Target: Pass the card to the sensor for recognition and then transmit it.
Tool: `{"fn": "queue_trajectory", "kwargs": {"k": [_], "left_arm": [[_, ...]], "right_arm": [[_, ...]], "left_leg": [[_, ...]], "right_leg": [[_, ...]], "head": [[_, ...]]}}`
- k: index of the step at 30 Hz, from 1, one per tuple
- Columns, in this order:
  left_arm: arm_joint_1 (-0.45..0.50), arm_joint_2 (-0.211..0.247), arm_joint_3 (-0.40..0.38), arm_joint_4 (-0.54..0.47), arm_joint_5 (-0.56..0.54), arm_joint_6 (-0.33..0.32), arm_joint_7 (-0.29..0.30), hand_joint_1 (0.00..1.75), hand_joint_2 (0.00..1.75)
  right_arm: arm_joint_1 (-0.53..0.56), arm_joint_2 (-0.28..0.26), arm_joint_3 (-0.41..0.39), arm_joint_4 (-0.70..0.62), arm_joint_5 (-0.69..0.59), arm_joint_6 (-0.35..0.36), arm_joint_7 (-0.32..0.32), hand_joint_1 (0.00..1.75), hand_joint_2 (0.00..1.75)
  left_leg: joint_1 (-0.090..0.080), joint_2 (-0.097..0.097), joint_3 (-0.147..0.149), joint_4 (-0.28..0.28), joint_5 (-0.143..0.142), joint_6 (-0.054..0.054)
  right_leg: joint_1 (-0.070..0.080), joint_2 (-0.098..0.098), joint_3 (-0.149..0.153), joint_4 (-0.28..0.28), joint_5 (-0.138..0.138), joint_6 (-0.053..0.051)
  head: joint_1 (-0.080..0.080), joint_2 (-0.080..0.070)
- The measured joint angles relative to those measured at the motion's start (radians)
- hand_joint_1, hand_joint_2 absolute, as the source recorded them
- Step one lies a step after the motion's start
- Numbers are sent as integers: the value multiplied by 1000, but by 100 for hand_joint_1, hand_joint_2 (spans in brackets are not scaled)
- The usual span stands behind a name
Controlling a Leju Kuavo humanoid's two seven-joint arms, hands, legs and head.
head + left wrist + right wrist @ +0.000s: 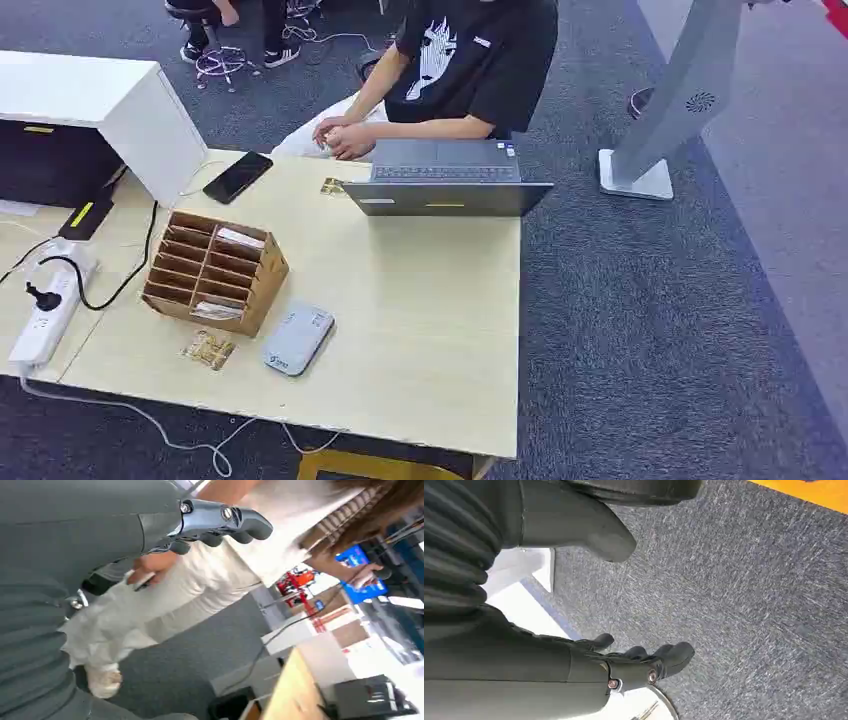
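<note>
Our left hand (pixel 210 525) fingers (pixel 250 527) apart, holding nothing, our right hand (pixel 634 665) likewise empty above carpet, cards (pixel 238 238) in the cardboard organizer (pixel 215 272) beside the grey sensor (pixel 298 338), its small logo unreadable.

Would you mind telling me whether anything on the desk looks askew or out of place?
Nothing looks spilled or damaged. The wooden card organizer sits angled to the table edge, and a small stack of cards lies loose beside it, near the grey sensor.

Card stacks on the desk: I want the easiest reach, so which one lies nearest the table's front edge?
The loose card stack left of the grey card reader; the other stack lies far back beside the laptop.
</note>
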Motion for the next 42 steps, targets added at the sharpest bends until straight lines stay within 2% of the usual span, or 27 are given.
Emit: {"fn": "queue_trajectory", "kwargs": {"k": [6, 9, 12, 14, 17, 21, 25, 29, 33, 38, 42], "left_arm": [[52, 3, -99, -123, 43, 0, 0, 0, 175], [87, 4, -173, -224, 39, 0, 0, 0, 175], [90, 5, -256, -324, -23, 3, 0, 0, 175], [89, 8, -329, -388, -113, 3, -2, 0, 175], [86, 14, -406, -434, -156, 4, -2, 0, 175], [85, 16, -455, -466, -187, 6, -2, 0, 175], [63, 30, -543, -460, -360, 6, -2, 0, 175], [-16, 51, -602, -364, -500, 6, -2, 0, 175], [-82, 70, -630, -269, -538, 6, -2, 0, 175], [-114, 81, -642, -217, -543, 6, -2, 0, 175], [-163, 97, -645, -142, -646, 6, 5, 0, 175]], "right_arm": [[-2, 0, 5, 0, 5, 0, 11, 0, 175], [-2, 0, 10, 0, 16, 0, 24, 0, 175], [-5, 2, 11, 0, 15, 1, 32, 0, 175], [-7, 2, 11, -1, 15, 2, 36, 0, 175], [-8, 2, 11, -1, 12, 4, 37, 0, 175], [-8, 2, 11, -1, 12, 5, 37, 0, 175], [-13, 2, 11, -1, 16, 18, 36, 0, 175], [-18, 2, 11, -2, 14, 30, 8, 0, 175], [-19, -1, 10, -2, 9, 39, -11, 0, 175], [-19, -3, 10, -2, 9, 39, -12, 0, 175], [-21, -3, 10, -2, 15, 51, -14, 0, 175]], "left_leg": [[0, 1, 0, 0, 0, 0], [0, 1, 0, 0, 0, 0], [0, 0, 1, 0, 0, 0], [0, 1, 1, 0, 1, 0], [0, 2, 1, 0, 1, 1], [0, 2, 1, 0, 1, 1], [0, 2, 1, 1, 1, 1], [0, 3, 1, 1, 2, 2], [0, 4, 1, 1, 3, 1], [0, 4, 1, 1, 3, 1], [0, 4, 0, 1, 3, 1]], "right_leg": [[0, 0, 0, 0, 0, 0], [0, 0, -1, 0, 0, 0], [0, 0, 0, 0, 0, 0], [0, 0, 0, 0, 1, 1], [0, 1, 0, 0, 2, 0], [0, 1, 0, 0, 2, 0], [0, 1, -1, 0, 2, 0], [0, 1, 0, 0, 3, 1], [0, 3, -1, 0, 5, 0], [0, 3, -1, 0, 5, 0], [0, 3, -2, 0, 5, 0]], "head": [[0, 0], [0, 0], [0, 0], [0, 0], [0, 0], [0, 0], [0, 0], [0, 0], [0, 0], [0, 0], [0, 0]]}}
